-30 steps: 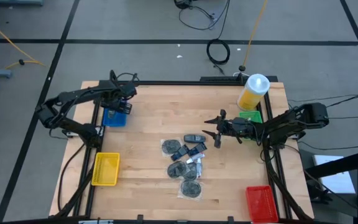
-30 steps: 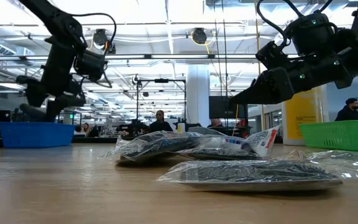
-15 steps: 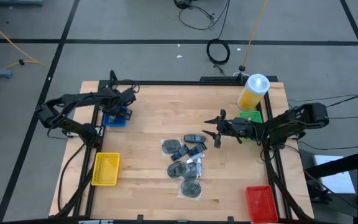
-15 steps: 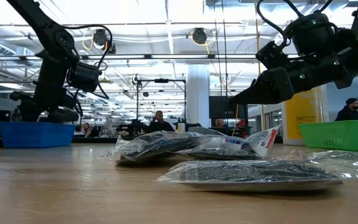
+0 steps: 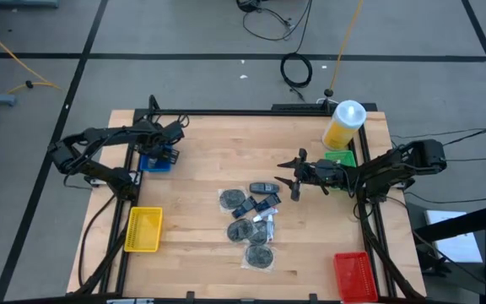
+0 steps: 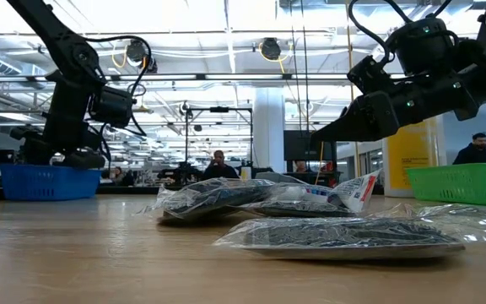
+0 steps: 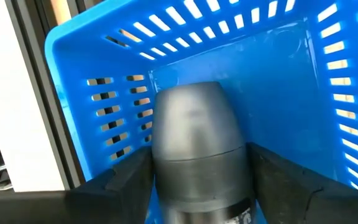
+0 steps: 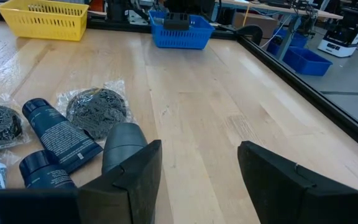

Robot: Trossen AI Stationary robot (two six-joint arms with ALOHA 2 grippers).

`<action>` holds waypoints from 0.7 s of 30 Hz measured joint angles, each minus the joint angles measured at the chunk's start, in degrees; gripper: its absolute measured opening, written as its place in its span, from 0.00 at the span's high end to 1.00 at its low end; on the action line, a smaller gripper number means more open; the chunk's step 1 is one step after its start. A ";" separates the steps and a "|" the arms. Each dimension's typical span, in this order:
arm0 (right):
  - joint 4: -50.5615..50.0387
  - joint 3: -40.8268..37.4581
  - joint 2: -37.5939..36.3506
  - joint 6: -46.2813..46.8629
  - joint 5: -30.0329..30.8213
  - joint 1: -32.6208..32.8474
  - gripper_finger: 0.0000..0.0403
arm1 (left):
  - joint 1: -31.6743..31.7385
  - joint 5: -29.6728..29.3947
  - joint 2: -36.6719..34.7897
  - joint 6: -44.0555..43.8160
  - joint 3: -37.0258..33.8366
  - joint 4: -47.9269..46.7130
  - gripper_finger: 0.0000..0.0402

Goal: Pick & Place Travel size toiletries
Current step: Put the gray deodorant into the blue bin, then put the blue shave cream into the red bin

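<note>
The toiletries lie in a pile [image 5: 256, 209] mid-table, mixed with bagged dark bundles. In the right wrist view they show as dark blue tubes [image 8: 58, 134] and a grey-capped one [image 8: 124, 140]. My left gripper [image 5: 164, 150] is down in the blue bin [image 5: 152, 160] at the table's far left, opening around a grey round-ended toiletry [image 7: 194, 143]. My right gripper [image 5: 292, 179] hovers open above the table, just right of the pile and touching nothing. My left gripper is releasing the grey toiletry between its two fingers [image 7: 129, 183], one on each side of its body just behind the rounded grey end [image 7: 194, 115]. That end points ahead of the fingers into the blue bin. I cannot tell whether it rests on the bin floor.
A yellow bin [image 5: 143, 230] sits near left, a red bin [image 5: 351, 274] near right and a green bin [image 5: 340, 158] far right beside a yellow cylinder [image 5: 344, 122]. Bagged bundles [image 5: 260, 253] and a dark grey bottle lie in the pile. Bare wood lies between pile and blue bin.
My left gripper has moved down and slightly toward the table's near edge, sinking into the blue bin with the grey toiletry now being released. My right arm and the pile have stayed where they were.
</note>
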 joint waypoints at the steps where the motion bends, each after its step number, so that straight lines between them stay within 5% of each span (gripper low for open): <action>1: 0.00 0.00 0.00 0.01 -0.01 0.00 0.49 | 0.01 0.02 0.00 0.00 0.00 -0.04 0.36; 10: 0.22 0.00 0.00 0.02 0.00 0.00 0.49 | 0.00 -0.67 0.00 0.01 3.99 -7.76 0.18; 21: 2.99 0.02 -0.02 -0.26 -3.61 0.00 0.49 | -6.51 -3.58 -0.02 1.56 14.16 -14.48 0.20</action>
